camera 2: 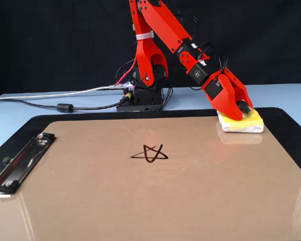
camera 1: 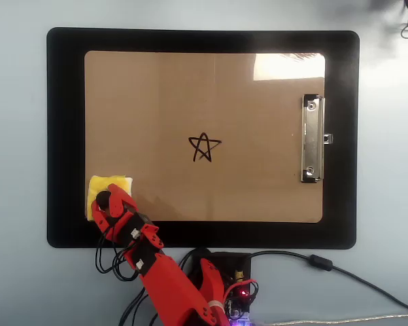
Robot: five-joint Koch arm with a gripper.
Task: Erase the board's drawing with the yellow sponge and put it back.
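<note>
- The yellow sponge [camera 1: 111, 187] [camera 2: 246, 122] lies flat on the near corner of the board [camera 1: 204, 95] [camera 2: 150, 196], at the lower left in the overhead view, well apart from the drawing [camera 1: 204, 147] [camera 2: 149, 152].
- My end effector [camera 1: 106, 201] [camera 2: 242, 108] is down on the sponge, with the jaws drawn together around its black knob; I judge it is clamped on the knob, although the knob is mostly hidden.
- The drawing is a complete star, so nothing is erased yet.
- Risk: the knob is small, so it can slip out of my jaws when I lift. Then the sponge would fall or stay behind.
- Risk: if I drag with too much pressure, the sponge can tilt and rub with only one edge, or push the board on the black mat [camera 1: 66, 136] [camera 2: 291, 130].
- The board surface is smooth and shiny, with a metal clip [camera 1: 312, 139] [camera 2: 21, 161] at the far short edge.
- The mat lies on a pale blue desk [camera 1: 17, 163] [camera 2: 20, 113]; cables [camera 1: 340, 272] [camera 2: 65, 106] run from my base, and behind is a black backdrop.
</note>
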